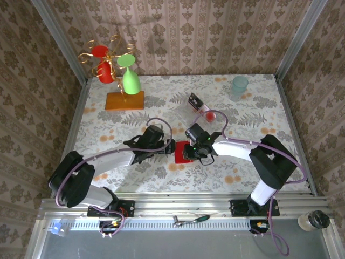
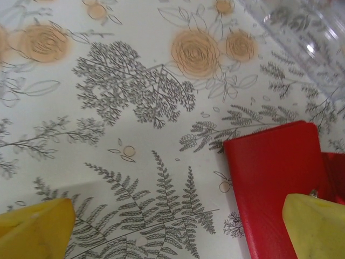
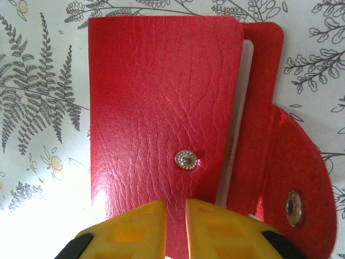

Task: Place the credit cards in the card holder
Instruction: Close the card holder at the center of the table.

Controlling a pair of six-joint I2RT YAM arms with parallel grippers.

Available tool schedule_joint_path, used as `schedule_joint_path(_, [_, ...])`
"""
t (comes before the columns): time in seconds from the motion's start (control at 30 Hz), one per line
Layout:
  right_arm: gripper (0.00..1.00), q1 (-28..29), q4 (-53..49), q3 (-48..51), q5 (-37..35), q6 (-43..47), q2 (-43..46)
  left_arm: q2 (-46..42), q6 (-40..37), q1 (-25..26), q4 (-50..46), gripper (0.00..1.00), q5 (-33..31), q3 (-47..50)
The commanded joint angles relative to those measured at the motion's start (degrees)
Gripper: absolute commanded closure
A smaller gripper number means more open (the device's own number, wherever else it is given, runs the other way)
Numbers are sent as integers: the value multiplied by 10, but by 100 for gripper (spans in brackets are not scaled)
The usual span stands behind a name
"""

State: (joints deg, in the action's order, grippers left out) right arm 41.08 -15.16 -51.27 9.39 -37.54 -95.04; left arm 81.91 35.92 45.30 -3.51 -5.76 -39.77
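The red card holder (image 3: 161, 97) lies flat on the flowered tablecloth with its flap (image 3: 291, 178) folded open to the right. A white card edge (image 3: 241, 108) shows in its pocket. My right gripper (image 3: 176, 216) pinches the holder's near edge, its yellow fingers almost together with only a thin slit between them and the red holder seen in it. My left gripper (image 2: 178, 232) stands wide open at the holder's (image 2: 275, 178) left side, one finger (image 2: 315, 226) over its corner. Farther back lie a black card (image 1: 194, 100) and a whitish card with a red blotch (image 1: 208, 114).
A gold stand on an orange base (image 1: 124, 101) carries red and green glasses at the back left. A pale green cup (image 1: 239, 86) stands at the back right. A clear plastic tray (image 2: 307, 32) lies just beyond the holder.
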Motion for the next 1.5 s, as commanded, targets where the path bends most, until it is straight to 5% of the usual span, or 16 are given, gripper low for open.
schedule_joint_path(0.0, [81, -3, 5, 13, 4, -10, 15, 19, -25, 11, -5, 0, 4, -19])
schedule_joint_path(1.2, [82, -4, 19, 16, 14, -16, 7, 98, -33, 38, 18, 0, -13, -34])
schedule_joint_path(1.47, [81, -23, -22, 14, -35, -5, 98, 121, -40, 54, -46, 0, -58, -55])
